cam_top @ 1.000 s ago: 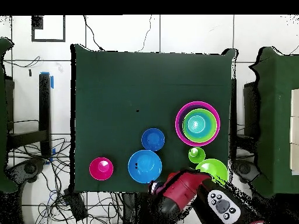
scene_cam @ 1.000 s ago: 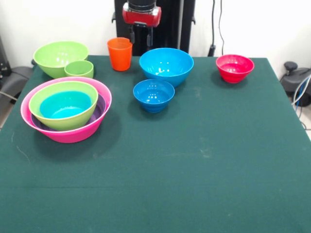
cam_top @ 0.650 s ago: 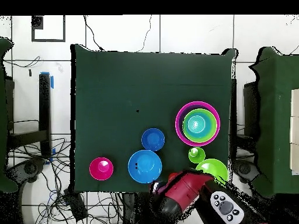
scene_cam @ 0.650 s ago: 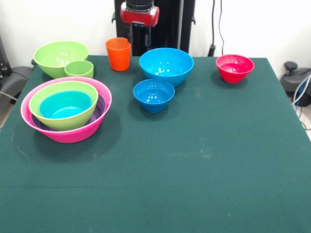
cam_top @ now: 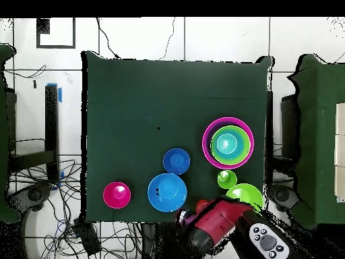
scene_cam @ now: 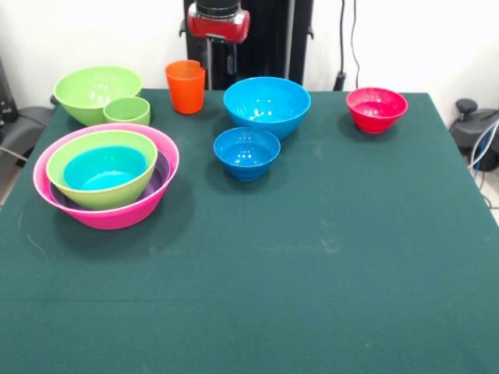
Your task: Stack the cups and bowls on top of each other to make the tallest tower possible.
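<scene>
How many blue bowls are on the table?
3: a large blue bowl at the back, a small blue bowl just in front of it, a teal-blue bowl nested inside the pink bowl's stack.

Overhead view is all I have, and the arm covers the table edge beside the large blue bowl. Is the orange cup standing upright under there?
Observer: Yes. The orange plastic cup stands upright, mouth up, clear of the large blue plastic bowl.
Operator: Is the gripper directly above it?
Observer: No. The gripper hangs at rim height beside the cup, on the side toward the blue bowl. It does not grip the cup.
</scene>
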### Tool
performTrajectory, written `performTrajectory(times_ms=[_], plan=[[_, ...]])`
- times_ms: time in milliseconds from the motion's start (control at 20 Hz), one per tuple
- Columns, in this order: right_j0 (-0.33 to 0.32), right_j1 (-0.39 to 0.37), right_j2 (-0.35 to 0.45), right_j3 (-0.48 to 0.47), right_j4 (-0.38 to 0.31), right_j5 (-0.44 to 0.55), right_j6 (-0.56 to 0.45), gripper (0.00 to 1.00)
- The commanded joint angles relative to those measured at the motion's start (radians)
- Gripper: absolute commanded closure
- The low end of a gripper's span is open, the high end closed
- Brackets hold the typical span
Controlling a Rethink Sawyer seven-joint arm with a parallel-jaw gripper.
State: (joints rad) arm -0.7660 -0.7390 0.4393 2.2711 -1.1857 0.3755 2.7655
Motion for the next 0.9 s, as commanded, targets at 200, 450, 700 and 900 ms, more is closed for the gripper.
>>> performTrajectory(times_ms=[200,450,700,900], plan=[[-0.045,0.069,0.06,-0.059,-0.036,0.039,-0.252,0.0],[-0.057,0.061,0.072,-0.054,-0.026,0.052,-0.268,0.0],[-0.068,0.03,0.089,-0.03,0.001,0.066,-0.28,0.0],[-0.069,0.028,0.095,-0.029,0.005,0.076,-0.286,0.0]])
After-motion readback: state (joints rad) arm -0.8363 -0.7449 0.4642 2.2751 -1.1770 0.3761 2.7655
